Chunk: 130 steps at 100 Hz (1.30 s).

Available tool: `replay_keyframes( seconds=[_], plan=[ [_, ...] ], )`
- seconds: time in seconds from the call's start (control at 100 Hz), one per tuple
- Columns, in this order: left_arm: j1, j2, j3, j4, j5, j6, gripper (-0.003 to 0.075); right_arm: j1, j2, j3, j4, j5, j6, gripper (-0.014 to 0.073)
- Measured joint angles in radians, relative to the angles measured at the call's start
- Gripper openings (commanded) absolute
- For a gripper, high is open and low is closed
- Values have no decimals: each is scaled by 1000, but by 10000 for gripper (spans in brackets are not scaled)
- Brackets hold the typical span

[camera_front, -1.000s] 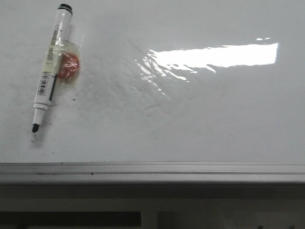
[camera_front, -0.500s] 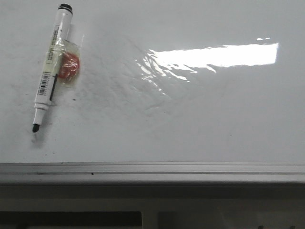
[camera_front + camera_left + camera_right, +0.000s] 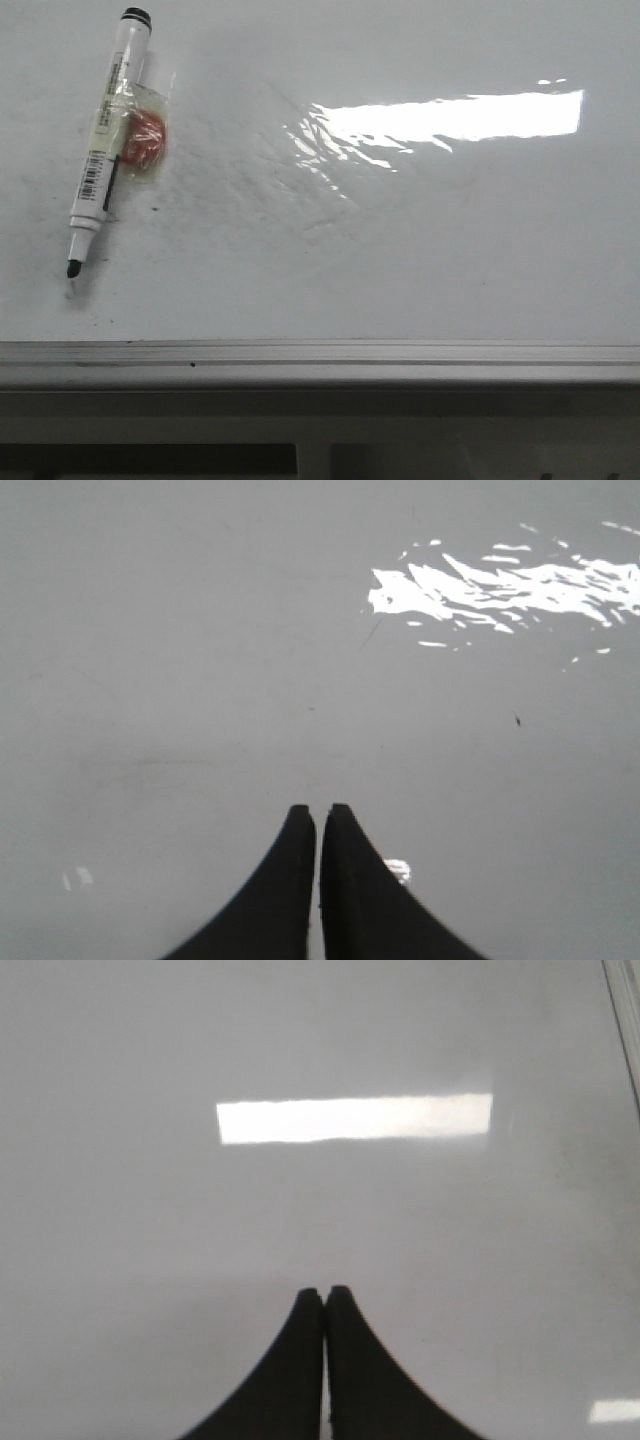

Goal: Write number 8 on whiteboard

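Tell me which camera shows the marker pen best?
The front view: the marker lies whole on the whiteboard, cap off, tip toward the rail. Neither wrist view shows it, only bare board beyond each shut gripper, left gripper and right gripper.

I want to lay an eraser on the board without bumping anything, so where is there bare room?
Most of the whiteboard is bare: everything to the robot's right of the marker, across the wrinkled glare patch and down to the grey edge rail. The one crowded spot is the far left corner, with the marker and its taped red piece.
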Motion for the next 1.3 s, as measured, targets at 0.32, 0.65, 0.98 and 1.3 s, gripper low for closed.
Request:
replay_keyframes(
  seconds=[0.32, 0.65, 0.98, 1.3],
  plan=[
    [0, 0, 0, -113, -35, 0, -21, 0, 0, -5, 130, 104, 13, -63],
    [0, 8, -127, -1, 62, 0, -20, 46, 78, -153, 272, 328, 14, -63],
    [0, 50, -217, 78, 148, 0, 170, 49, 122, -235, 277, 433, 7, -63],
    [-69, 200, -216, 9, 33, 0, 346, 49, 122, -235, 262, 445, 4, -63]
  ],
)
